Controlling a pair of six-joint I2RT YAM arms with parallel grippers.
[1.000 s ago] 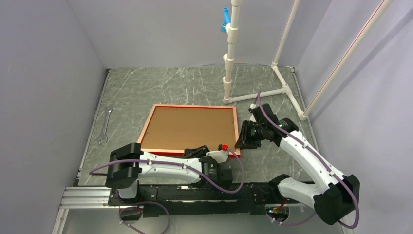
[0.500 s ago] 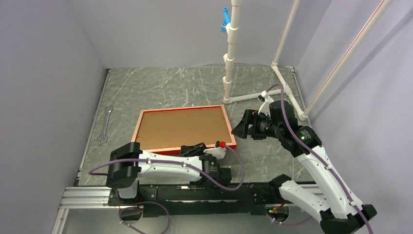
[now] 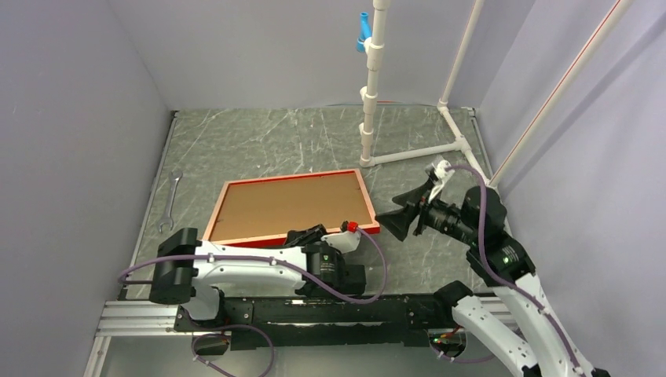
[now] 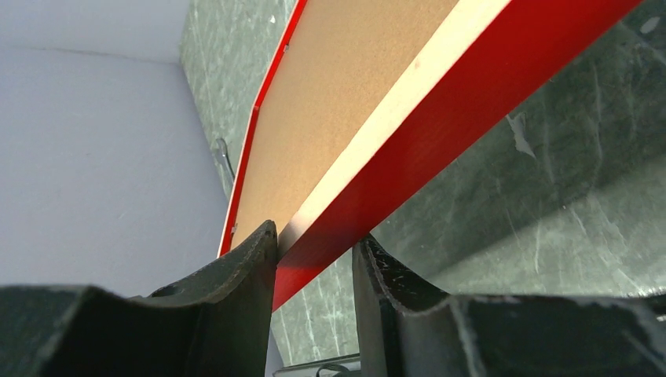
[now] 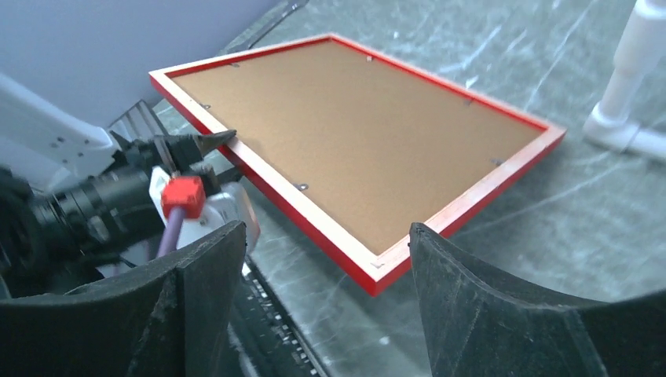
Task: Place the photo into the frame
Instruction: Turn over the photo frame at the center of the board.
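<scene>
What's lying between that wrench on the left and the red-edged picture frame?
Nothing. Only bare grey marbled tabletop separates the wrench from the frame. The top view shows this plainly.

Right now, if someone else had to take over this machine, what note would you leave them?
Left claw: shut on the near edge of the frame.
Right claw: open and empty, hovering off the frame's right corner, not touching it.
Frame: brown back up on the table, near edge lifted well clear of it.
Photo: not in any view; it may already be under the backing, but that cannot be told.
Done: nothing that can be confirmed.
Left: find the photo and check that it is in the frame.
</scene>
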